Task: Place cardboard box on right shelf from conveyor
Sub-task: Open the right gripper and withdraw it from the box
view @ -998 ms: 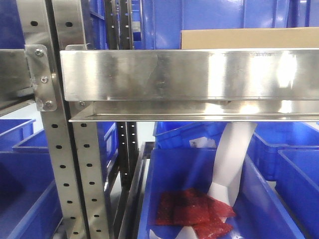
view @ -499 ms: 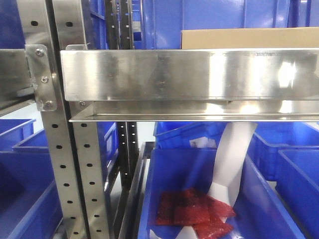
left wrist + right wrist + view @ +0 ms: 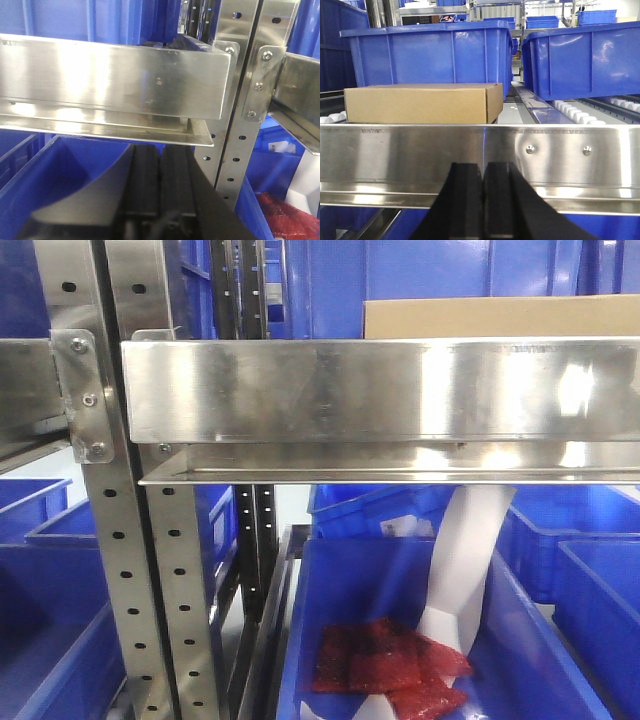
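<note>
You see a plain tan-brown cardboard box (image 3: 422, 103) and a shiny silver shelf (image 3: 380, 390). The bins (image 3: 432, 55) are deep blue; one holds dark red packets (image 3: 385, 665) and white paper (image 3: 465, 560).

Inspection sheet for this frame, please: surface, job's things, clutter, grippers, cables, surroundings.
Surface: steel right shelf, shiny front lip.
Job's things: cardboard box lies flat on the shelf behind the lip; conveyor partly seen.
Clutter: red packets and white paper in a blue bin below.
Grippers: left gripper and right gripper both shut, empty, below the lip.
Cables: nothing seen.
Surroundings: blue bins, perforated uprights.
</note>
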Available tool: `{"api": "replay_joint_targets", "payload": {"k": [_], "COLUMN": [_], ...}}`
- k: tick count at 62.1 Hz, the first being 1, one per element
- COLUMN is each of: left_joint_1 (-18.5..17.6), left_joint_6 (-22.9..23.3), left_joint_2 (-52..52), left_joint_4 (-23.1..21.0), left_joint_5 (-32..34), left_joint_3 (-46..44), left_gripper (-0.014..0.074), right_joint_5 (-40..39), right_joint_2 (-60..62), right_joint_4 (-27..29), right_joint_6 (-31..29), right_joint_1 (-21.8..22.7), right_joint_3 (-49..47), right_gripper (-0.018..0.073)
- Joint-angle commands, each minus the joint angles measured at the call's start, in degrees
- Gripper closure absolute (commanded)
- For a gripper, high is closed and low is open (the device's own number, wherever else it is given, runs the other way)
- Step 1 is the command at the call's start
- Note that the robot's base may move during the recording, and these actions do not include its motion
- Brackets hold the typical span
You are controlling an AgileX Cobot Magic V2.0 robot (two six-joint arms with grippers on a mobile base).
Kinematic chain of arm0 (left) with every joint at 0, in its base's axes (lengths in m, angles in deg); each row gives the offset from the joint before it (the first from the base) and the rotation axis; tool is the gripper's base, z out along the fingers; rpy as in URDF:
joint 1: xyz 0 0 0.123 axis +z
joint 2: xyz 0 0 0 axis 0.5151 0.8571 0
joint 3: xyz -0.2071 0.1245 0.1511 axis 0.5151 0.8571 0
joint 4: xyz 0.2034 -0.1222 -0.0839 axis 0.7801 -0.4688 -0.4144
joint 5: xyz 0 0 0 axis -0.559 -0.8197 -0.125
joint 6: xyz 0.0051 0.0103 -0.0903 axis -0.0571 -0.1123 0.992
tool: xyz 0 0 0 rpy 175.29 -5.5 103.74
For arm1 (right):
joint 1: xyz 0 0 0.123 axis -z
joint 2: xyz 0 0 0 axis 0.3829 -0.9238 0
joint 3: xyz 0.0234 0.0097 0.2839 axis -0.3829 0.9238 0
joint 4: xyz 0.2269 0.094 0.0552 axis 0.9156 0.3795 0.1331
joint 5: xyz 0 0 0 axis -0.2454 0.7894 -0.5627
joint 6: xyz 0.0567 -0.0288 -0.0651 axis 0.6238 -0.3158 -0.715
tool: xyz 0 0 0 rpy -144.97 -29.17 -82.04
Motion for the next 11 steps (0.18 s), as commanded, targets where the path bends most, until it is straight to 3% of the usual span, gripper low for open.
{"api": "replay_joint_targets", "payload": {"k": [1, 11], "left_joint_1": [-0.24, -0.24], "left_joint_6": [0.16, 0.16], "left_joint_2": [-0.4, -0.4], "left_joint_4": [-0.26, -0.26], "left_joint_5": [4.72, 4.72], "left_joint_3": [-0.16, -0.16], "left_gripper": [0.0715, 0.0715], "right_joint_5": [-5.39, -5.39], "right_joint_2": [0.73, 0.73], "right_joint_4": [-0.16, -0.16], "right_joint_6": [-0.72, -0.72], "right_joint_1": [0.06, 0.06], "right_joint_3": [-0.2, -0.2], "right_gripper": [0.0532, 0.0532]}}
